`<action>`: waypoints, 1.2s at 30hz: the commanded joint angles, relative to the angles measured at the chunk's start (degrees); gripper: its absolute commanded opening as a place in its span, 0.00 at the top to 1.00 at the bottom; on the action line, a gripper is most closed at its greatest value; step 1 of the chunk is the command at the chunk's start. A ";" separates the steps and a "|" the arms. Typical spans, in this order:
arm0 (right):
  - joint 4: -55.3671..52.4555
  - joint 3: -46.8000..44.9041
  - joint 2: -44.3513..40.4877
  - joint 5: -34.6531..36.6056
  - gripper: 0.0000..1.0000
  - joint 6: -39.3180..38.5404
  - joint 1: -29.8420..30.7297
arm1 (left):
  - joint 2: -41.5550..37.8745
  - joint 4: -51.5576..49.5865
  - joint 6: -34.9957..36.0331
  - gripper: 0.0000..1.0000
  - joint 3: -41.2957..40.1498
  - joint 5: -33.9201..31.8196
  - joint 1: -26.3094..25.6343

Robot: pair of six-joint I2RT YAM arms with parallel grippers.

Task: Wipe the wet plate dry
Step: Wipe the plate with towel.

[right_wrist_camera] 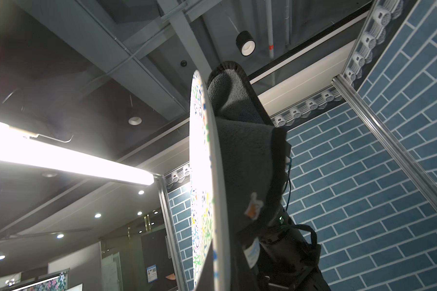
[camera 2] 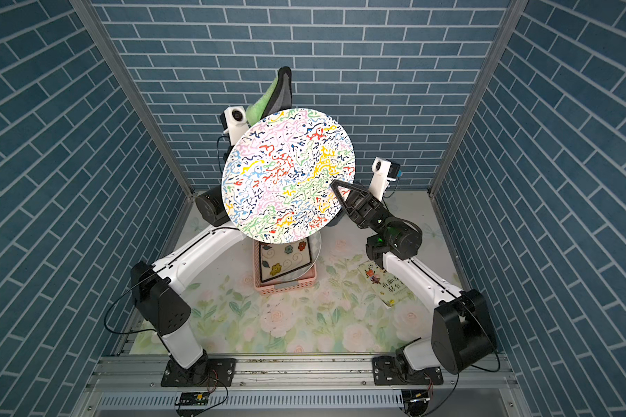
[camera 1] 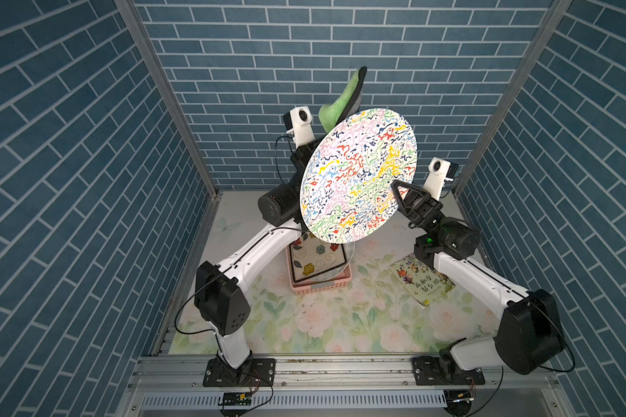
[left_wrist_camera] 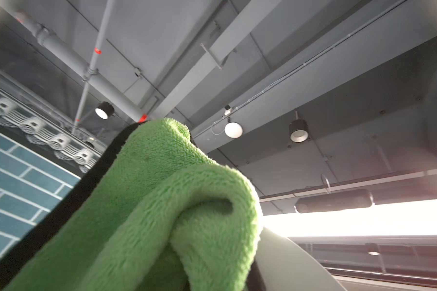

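The round plate [camera 1: 358, 173] with a multicoloured squiggle pattern is held up in the air, tilted on edge, and shows in both top views [camera 2: 288, 173]. My right gripper [camera 1: 396, 187] is shut on its lower right rim. In the right wrist view one dark finger [right_wrist_camera: 205, 272] lies across the plate's patterned face [right_wrist_camera: 202, 163]. A cloth [camera 1: 340, 104], green on one side and grey on the other, stands up behind the plate against its white back [left_wrist_camera: 288, 259]. My left gripper is shut on the cloth [left_wrist_camera: 162, 201], hidden under it and behind the plate.
A pink basket [camera 1: 318, 289] under the raised plate holds a square floral plate [camera 1: 315, 260] and a clear dish. A picture book [camera 1: 421, 279] lies on the floral table cover [camera 1: 340, 325] beside the right arm. Blue brick walls close in three sides.
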 commanded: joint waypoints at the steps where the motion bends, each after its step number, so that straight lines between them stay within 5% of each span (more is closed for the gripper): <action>1: -2.56 5.41 2.78 2.89 1.00 -4.25 -1.17 | 1.08 5.59 -1.36 1.00 -2.40 2.45 -4.11; 5: -2.40 9.54 5.36 8.43 1.00 -1.13 -5.97 | -4.70 8.71 -0.46 1.00 -16.26 1.03 -5.04; 9: -3.15 7.72 4.66 10.78 1.00 1.61 -12.86 | -15.81 7.11 4.72 1.00 -31.86 -0.50 -0.39; 12: -6.00 3.54 2.04 10.81 1.00 0.57 -16.25 | -25.26 -2.59 14.13 1.00 -40.29 0.78 4.06; 13: -8.21 1.14 0.21 11.01 1.00 -1.02 -17.07 | -30.69 -13.20 21.61 1.00 -42.40 1.13 5.53; 17: -25.40 -3.09 -6.81 12.53 1.00 -13.53 -16.16 | -39.16 -61.12 55.72 1.00 -35.74 -10.37 4.39; 20: -33.94 -3.95 -9.58 14.89 1.00 -21.07 -12.55 | -37.30 -76.36 66.50 1.00 -30.92 -21.00 3.69; 23: -34.97 -3.18 -9.33 15.49 1.00 -23.26 -9.12 | -32.25 -82.46 70.79 1.00 -27.85 -28.33 3.81; 29: -39.10 -2.94 -9.28 17.19 1.00 -27.85 -3.27 | -24.34 -83.19 71.56 1.00 -21.32 -26.40 3.73; 36: -38.52 -7.56 -9.87 15.74 1.00 -30.52 6.14 | -22.86 -88.35 71.12 1.00 -20.94 -35.33 6.13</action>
